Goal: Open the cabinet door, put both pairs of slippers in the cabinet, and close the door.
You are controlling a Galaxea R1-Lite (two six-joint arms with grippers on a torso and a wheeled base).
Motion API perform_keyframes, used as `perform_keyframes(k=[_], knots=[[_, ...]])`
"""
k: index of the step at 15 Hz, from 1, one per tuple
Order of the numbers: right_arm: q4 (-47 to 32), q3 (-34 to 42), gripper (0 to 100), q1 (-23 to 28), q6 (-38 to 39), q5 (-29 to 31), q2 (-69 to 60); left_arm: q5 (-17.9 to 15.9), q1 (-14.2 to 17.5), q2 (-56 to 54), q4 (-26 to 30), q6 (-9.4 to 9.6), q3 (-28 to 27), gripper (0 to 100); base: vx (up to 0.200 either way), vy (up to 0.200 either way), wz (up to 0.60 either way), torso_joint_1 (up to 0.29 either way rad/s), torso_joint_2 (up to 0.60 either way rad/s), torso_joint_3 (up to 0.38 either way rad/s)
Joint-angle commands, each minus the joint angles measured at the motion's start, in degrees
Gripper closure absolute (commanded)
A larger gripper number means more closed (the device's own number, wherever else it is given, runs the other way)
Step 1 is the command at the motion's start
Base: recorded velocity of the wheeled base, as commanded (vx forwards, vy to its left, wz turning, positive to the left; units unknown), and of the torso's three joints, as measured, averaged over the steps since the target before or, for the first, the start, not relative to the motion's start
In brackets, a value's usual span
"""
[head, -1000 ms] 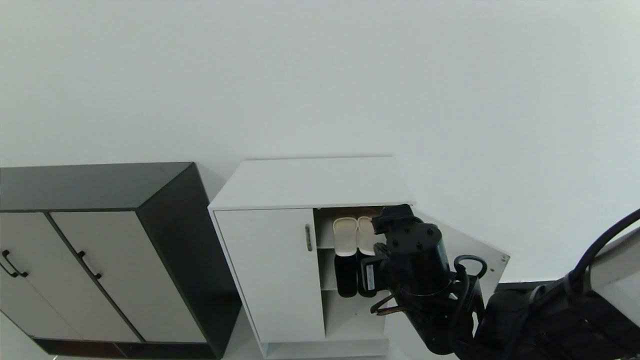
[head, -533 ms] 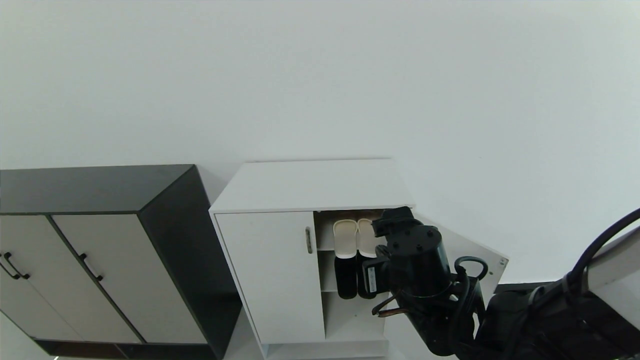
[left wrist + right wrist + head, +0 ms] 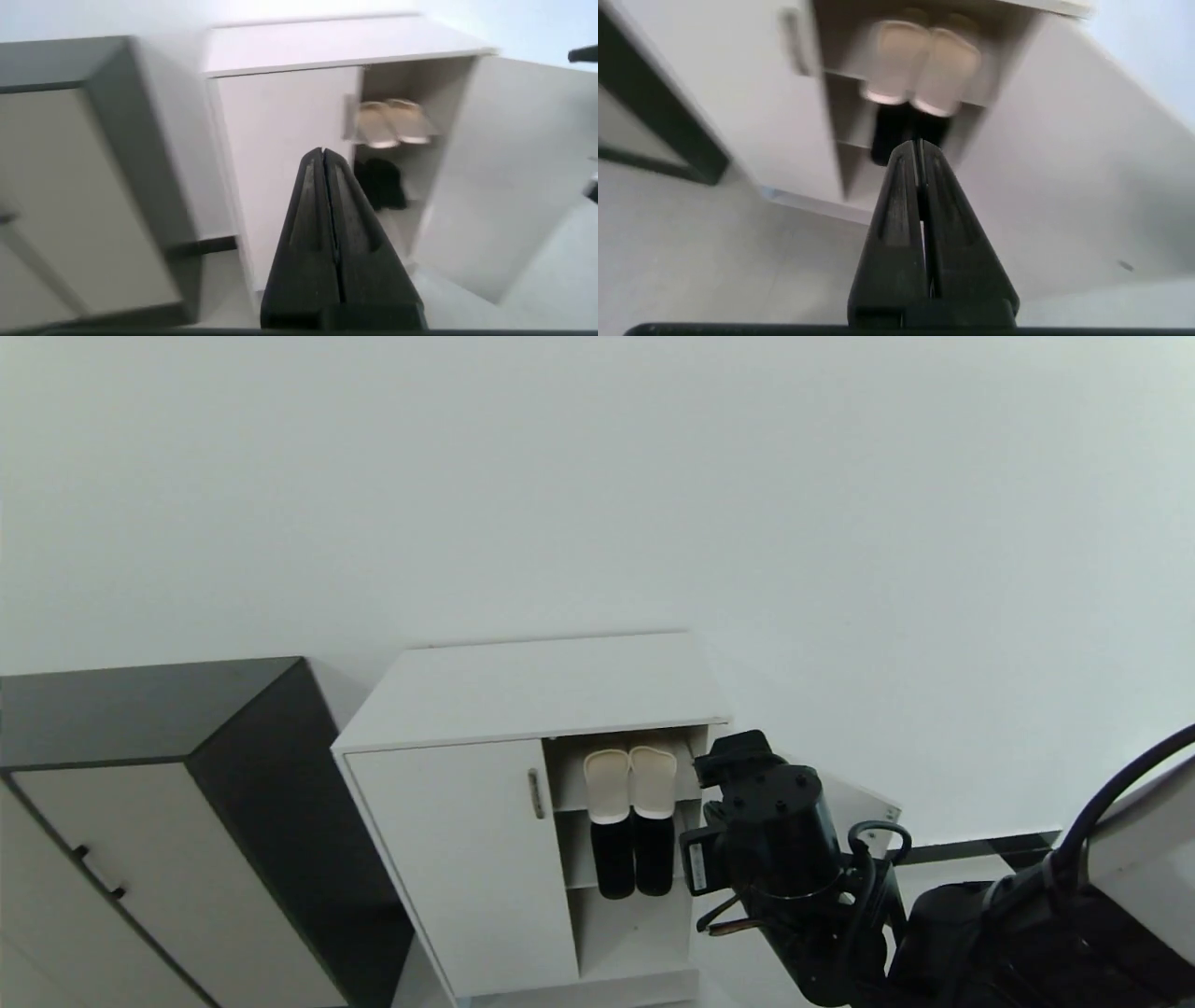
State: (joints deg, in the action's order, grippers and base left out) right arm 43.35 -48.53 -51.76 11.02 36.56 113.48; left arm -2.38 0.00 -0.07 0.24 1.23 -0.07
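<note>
The white cabinet point(image 3: 523, 686) stands against the wall, its left door shut and its right door point(image 3: 840, 798) swung open. A cream pair of slippers point(image 3: 630, 784) sits on the upper shelf, toes outward. A black pair point(image 3: 635, 859) sits on the shelf below. My right arm point(image 3: 761, 821) hangs in front of the open door, partly covering it. The right gripper point(image 3: 920, 147) is shut and empty, pointing at the cream pair point(image 3: 920, 58) and the black pair point(image 3: 889, 138), short of the shelves. My left gripper point(image 3: 323, 154) is shut and empty, farther back, facing the cabinet's shut door point(image 3: 280, 159).
A dark cabinet with light doors point(image 3: 140, 803) stands close on the left of the white one. A plain wall runs behind both. Pale floor point(image 3: 710, 252) lies in front, and the open door point(image 3: 1064, 177) takes up room on the right.
The whole head picture has shifted left, so the camera has moved. The slippers and the open door stand as before, and both grippers have stayed shut.
</note>
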Motion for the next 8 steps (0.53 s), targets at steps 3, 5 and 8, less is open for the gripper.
perform_keyframes(k=[3,5,8], knots=[[1.12,0.10,100,0.52,-0.39,-0.08,0.34,0.00,0.00,0.07,-0.07,0.00,-0.01,100,0.000,0.000,-0.40,0.005,0.00,0.000],[3.58,0.10,100,1.75,-1.09,-0.70,1.04,0.00,0.00,0.07,-0.07,0.00,-0.01,100,0.000,0.000,0.00,0.000,0.00,0.000],[5.87,0.72,100,4.48,-1.88,-3.86,1.22,0.09,0.00,0.07,-0.07,-0.18,-0.01,100,0.000,0.000,0.00,0.000,0.00,0.000]])
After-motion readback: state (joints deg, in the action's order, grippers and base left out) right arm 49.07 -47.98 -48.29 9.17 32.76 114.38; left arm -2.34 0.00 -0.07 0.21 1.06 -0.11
